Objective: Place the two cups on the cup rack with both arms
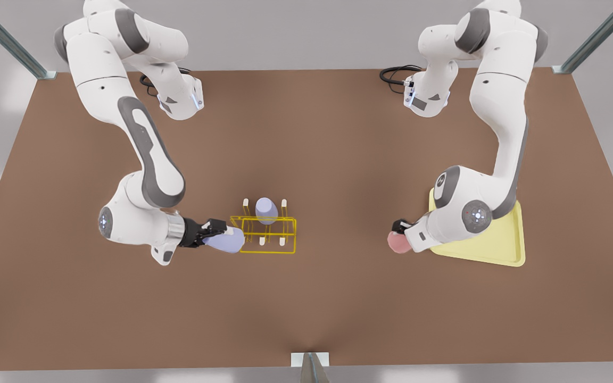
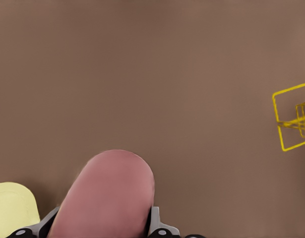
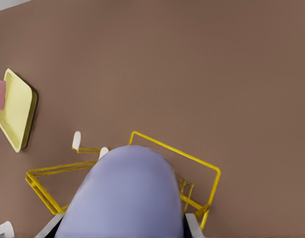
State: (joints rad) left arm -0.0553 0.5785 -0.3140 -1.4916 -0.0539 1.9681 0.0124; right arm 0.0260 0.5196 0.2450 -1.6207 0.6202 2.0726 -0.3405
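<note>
The right gripper (image 1: pixel 220 233), on the arm at the front view's left, is clamped on a lavender cup (image 1: pixel 226 240) held on its side, its closed end pointing toward the cup rack (image 1: pixel 266 234). In the right wrist view that same lavender cup (image 3: pixel 125 196) sits between the two pale fingers (image 3: pixel 192 225), with the yellow wire of the cup rack (image 3: pixel 202 171) just past it and white-tipped pegs (image 3: pixel 76 140) standing up beyond. The cup's end overlaps the rack's near edge in the front view; whether they touch cannot be told. A second lavender cup (image 1: pixel 266 209) stands upside down on the rack's far row, between two pegs.

The left gripper (image 1: pixel 401 232), on the arm at the front view's right, grips the salmon-pink cup (image 1: pixel 399 243), just beside the corner of the pale-yellow tray (image 1: pixel 493 250). From the left wrist view the salmon-pink cup (image 2: pixel 107 193) is pinched between grey fingers (image 2: pixel 157 225), the tray's corner (image 2: pixel 11 208) beside it, and the rack (image 2: pixel 291 116) well apart across the brown table (image 1: pixel 338 143).
</note>
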